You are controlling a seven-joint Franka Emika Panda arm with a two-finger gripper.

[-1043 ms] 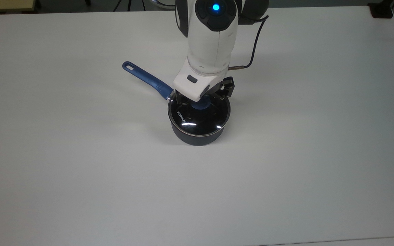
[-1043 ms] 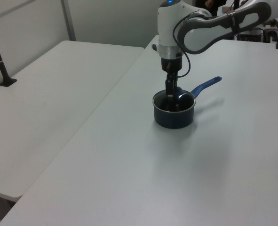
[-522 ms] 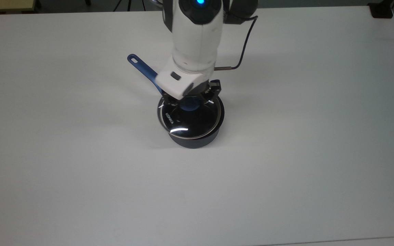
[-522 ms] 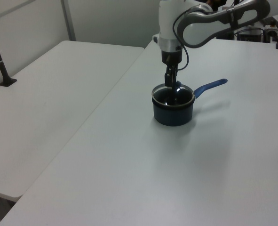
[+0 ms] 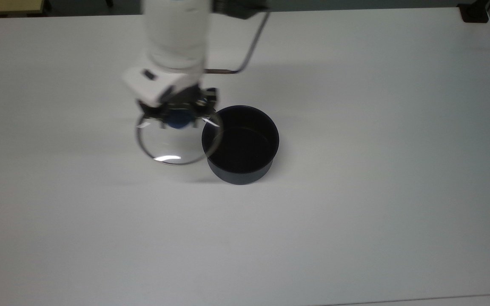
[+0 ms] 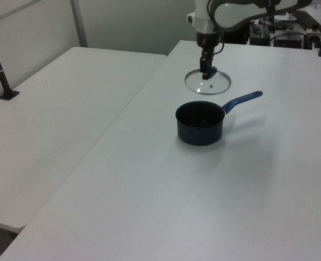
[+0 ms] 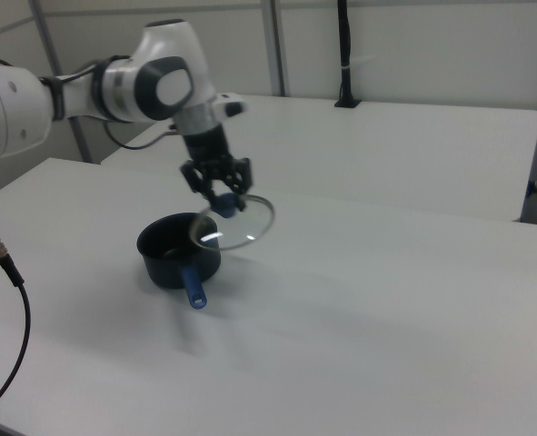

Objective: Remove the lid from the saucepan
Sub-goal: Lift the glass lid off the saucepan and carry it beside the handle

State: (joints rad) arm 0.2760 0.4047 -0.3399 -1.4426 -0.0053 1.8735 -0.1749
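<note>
With the lid (image 5: 172,142) lifted clear, the end effector (image 5: 180,115) grips its blue knob (image 5: 178,120) above the white surface (image 5: 355,212), left of centre in the top view.

Its fingers are clamped on the knob, and the glass disc hangs roughly level in the air, its right edge just overlapping the rim of the open pan (image 5: 241,144) at frame centre. Removal looks essentially done; what seems left is setting the lid down. In the left view the pan's handle (image 6: 243,100) runs up and to the frame's right; in the right view it points toward the lower edge of the frame.
</note>
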